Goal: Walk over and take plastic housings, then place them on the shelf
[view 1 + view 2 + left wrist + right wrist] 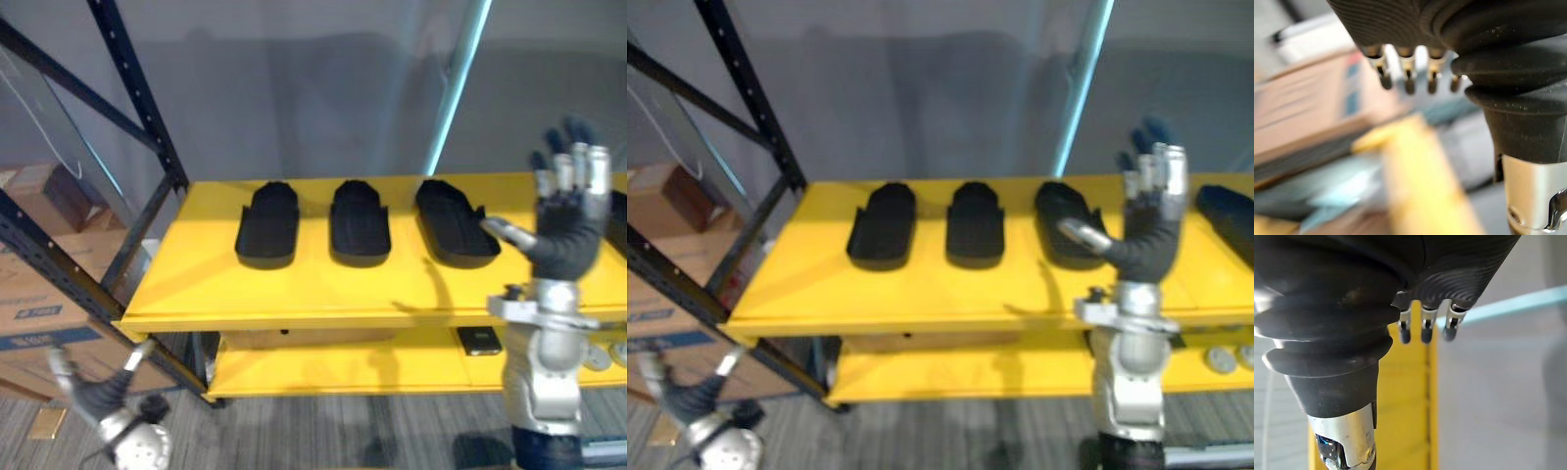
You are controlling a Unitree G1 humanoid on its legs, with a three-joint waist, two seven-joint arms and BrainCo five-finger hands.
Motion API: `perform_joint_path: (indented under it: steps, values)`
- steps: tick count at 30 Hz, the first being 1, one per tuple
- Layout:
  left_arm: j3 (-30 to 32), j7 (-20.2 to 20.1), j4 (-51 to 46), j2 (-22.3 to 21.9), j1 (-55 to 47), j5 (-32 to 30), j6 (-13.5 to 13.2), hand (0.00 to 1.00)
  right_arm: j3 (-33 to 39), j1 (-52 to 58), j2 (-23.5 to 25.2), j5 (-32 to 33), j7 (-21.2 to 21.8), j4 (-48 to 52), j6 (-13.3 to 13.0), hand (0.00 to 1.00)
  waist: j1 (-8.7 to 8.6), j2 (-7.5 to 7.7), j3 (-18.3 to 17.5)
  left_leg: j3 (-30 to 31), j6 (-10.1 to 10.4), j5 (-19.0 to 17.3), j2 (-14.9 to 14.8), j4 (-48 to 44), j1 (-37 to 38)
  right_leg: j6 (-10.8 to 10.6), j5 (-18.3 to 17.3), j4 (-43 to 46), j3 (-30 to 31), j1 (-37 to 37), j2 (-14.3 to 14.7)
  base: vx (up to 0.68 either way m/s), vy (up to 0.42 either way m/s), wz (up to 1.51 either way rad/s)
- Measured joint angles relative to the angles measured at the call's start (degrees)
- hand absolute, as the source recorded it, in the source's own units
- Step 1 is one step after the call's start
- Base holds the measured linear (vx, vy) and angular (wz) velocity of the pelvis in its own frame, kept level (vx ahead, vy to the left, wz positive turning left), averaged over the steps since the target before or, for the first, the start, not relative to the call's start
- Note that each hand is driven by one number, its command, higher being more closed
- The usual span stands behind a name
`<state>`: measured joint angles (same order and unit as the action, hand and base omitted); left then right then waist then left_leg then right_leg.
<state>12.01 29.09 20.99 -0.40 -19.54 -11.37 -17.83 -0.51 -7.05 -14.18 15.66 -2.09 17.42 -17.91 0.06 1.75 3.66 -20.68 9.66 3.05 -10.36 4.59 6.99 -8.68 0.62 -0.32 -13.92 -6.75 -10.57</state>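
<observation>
You had three black plastic housings lying in a row, apart from one another, toward the back of the yellow top shelf (196,284): the left housing (267,225), the middle housing (360,222) and the right housing (456,223). A fourth housing (1227,215) lay at the shelf's right end. Your right hand (568,230) stood raised between those last two, fingers (566,168) straight, thumb spread, holding nothing. Your left hand (93,392) hung low beside the cardboard boxes (39,284), fingers relaxed and empty. A black rack upright (137,98) slanted down to the shelf's left corner. The front strip of the shelf lay bare.
</observation>
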Motion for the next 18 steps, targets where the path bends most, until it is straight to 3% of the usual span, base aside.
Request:
perform_joint_path:
  steps: [3, 8, 12, 18]
  values:
    - [-0.7, -0.6, 9.4, -0.2, -0.3, -0.6, 0.9, 0.00, -3.8, -0.1, 2.2, -0.8, -0.3, -2.7, 0.9, 0.00, 0.49, 1.12, -0.1, 0.0, 0.0, 0.0, 0.0, 0.0, 0.0, 0.0, 0.0, 0.1, 0.0, -0.1, 0.0, 0.00, 0.000, 0.00]
    - [5.3, -3.5, 20.2, -0.3, -0.8, 2.1, 2.0, 0.00, -9.5, -0.5, 5.0, 0.1, -0.6, -5.6, 3.0, 0.00, 1.44, 0.44, 0.4, 0.0, 0.0, 0.0, 0.0, 0.0, 0.5, 0.0, 0.0, 0.3, 0.0, -0.4, 0.0, 0.00, 0.000, 0.00]
    - [5.3, -7.1, 25.1, -0.5, -0.8, 9.5, 2.4, 0.00, -12.6, -1.4, 6.3, 1.7, -3.4, -10.5, 5.6, 0.00, 2.35, 0.06, 0.6, 0.1, 0.0, 0.1, 0.0, 0.1, 1.0, 0.1, -0.1, 0.1, -0.1, -0.9, 0.0, -0.02, -0.004, -0.01]
    - [5.3, -11.2, 27.4, -0.4, -1.2, 13.7, 2.9, 0.00, -16.7, -5.6, 8.6, 1.6, -7.1, -14.8, 5.8, 0.00, 2.56, 0.57, 1.0, 0.9, 0.0, 0.5, 0.0, 0.4, 0.8, 0.1, -0.1, 0.0, -0.5, -1.2, 0.0, -0.02, -0.006, 0.04]
